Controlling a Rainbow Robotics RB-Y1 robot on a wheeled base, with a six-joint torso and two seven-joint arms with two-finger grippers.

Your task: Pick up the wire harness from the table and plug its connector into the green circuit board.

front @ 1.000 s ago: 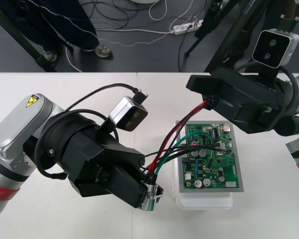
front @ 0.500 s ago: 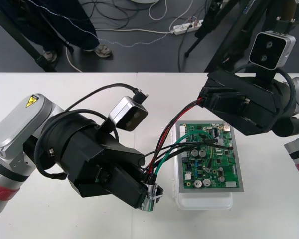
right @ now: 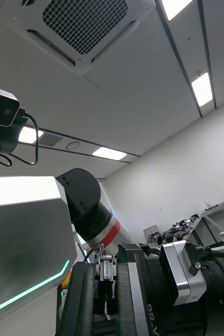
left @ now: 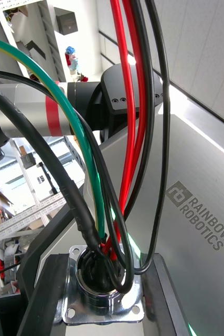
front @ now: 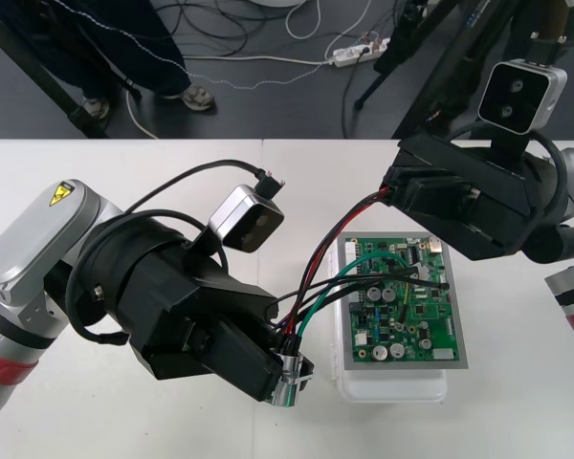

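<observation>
Front view pretty much tells the story: the pickup part looks done, the plugging part isn't. The wire harness (front: 299,320) is completely off the desk (front: 517,402), strung in the air between the two arms.

The left gripper (front: 281,371) sits just left of the green circuit board (front: 402,316), and its jaws are clamped on the round metal socket (front: 292,381). Left wrist view backs that up, you can see the flange pinched between them with the red, black and green wires fanning out of it.

The right gripper (front: 394,196) hovers over the board's far edge, with the red and black wires running straight into it. In the right wrist view its jaws are closed on what looks like the plug (right: 105,268).

So nothing is in the board yet; a couple of wires just hang above it and its white base (front: 392,387). My guess at what's left: the right arm lines the plug up with its connector, comes down and pushes it home. I can't tell which connector it's aiming for.
</observation>
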